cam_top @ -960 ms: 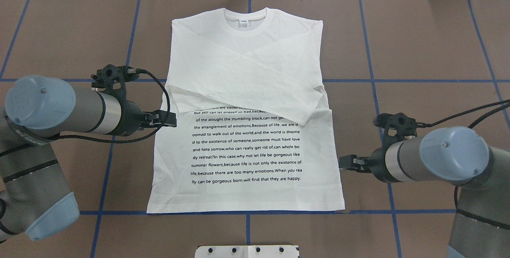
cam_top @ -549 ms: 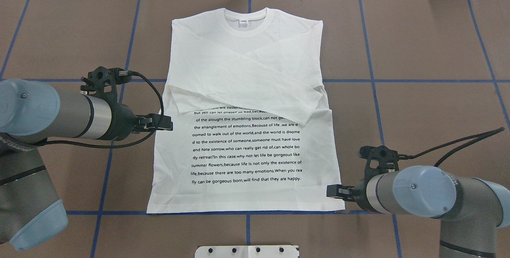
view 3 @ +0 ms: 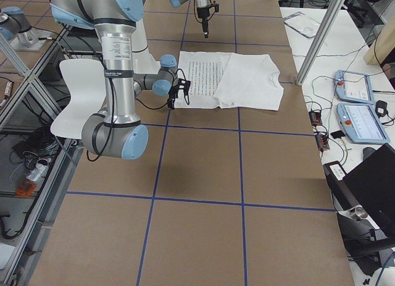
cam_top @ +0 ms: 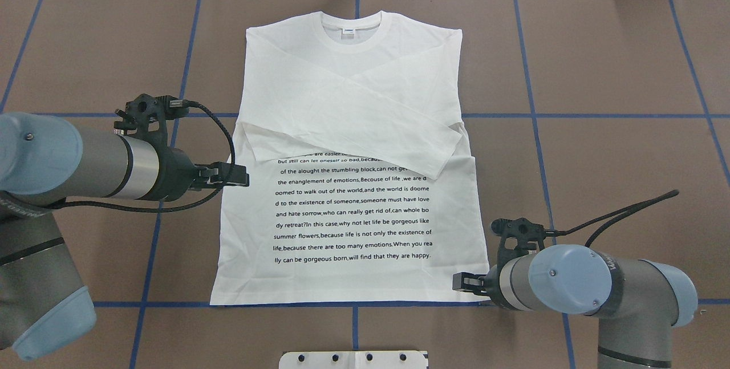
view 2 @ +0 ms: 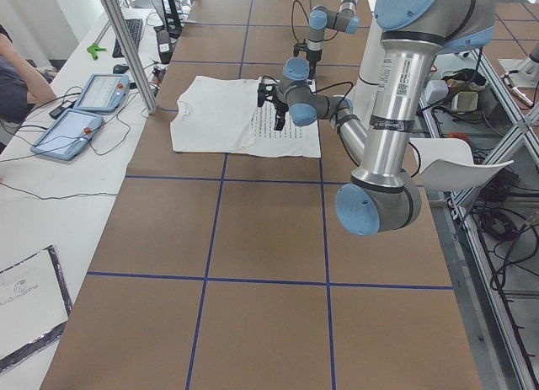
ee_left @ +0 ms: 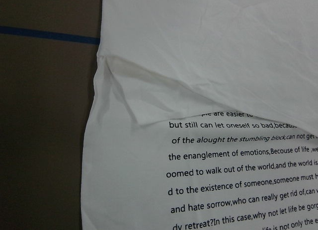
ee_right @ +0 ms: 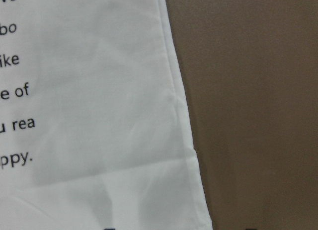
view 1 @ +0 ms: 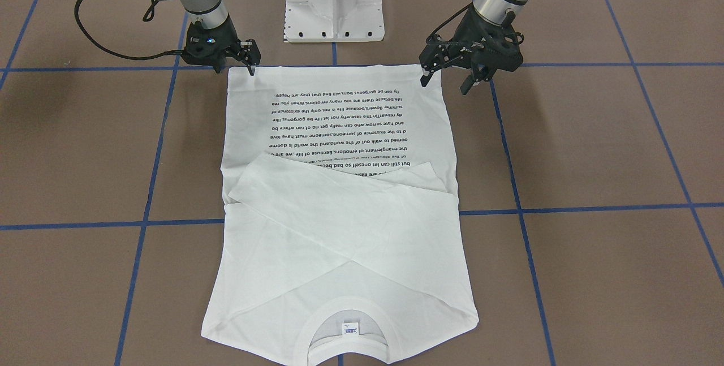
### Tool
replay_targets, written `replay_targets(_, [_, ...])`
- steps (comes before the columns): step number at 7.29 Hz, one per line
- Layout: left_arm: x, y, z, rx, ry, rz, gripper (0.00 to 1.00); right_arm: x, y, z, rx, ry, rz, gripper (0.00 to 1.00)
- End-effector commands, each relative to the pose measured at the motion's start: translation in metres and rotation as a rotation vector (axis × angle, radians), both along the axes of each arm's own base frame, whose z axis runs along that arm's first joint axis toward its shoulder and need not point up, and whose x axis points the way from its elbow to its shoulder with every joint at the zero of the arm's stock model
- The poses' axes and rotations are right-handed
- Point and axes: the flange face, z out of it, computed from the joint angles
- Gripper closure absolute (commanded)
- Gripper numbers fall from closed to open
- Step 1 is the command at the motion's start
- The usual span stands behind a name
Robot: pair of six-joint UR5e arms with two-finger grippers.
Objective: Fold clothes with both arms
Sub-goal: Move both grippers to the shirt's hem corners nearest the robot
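**So: one shirt, two arms, both claws apart**

I count one white long-sleeved T-shirt (cam_top: 348,278) lying flat on the brown table (cam_top: 616,61), which is crossed by blue tape lines (cam_top: 599,115). Seen from overhead, its ribbed collar (cam_top: 349,41) sits at 12 o'clock and its hem at 6. Its two sleeves (cam_top: 410,135) are folded in and cross over the chest.

My left arm (cam_top: 85,158) reaches in level from 9 o'clock. My left claw (cam_top: 244,175) hangs above the shirt's 9 o'clock side edge, just below a folded cuff, clear of the cloth. Its jaws stand apart and grip nothing.

My right arm (cam_top: 576,280) comes in low from 4 o'clock. My right claw (cam_top: 457,282) sits at the hem's 5 o'clock corner, jaws spread either side of the side seam. I cannot tell whether it touches the fabric.

The black printed text (cam_top: 353,209) is face up, about ten lines of it, partly under the sleeves. It ends "lly can be gorgeous born,will find that they are happy." Higher up I read "oomed to walk out of the world,and the world is doome". The neck label (cam_top: 347,31) carries small blue print, too small to read.
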Motion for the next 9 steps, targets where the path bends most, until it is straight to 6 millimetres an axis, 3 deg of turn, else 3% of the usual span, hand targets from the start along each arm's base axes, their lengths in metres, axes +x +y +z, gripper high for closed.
replay_targets(1, [0.0004, 0.0, 0.0036, -0.004, -0.006, 0.0, 0.0, 0.0019, -0.0018, 0.0016, -0.003, 0.004, 0.005, 0.24])
replay_targets(5, [0.0012, -0.0005, -0.0003, 0.001, 0.0, 0.001, 0.0, 0.005, -0.0032, 0.0056, -0.012, 0.034, 0.007, 0.24])
replay_targets(9, [0.0001, -0.0007, -0.0002, 0.002, 0.0, -0.001, 0.0, 0.001, -0.0003, 0.0033, -0.018, 0.042, -0.003, 0.31])
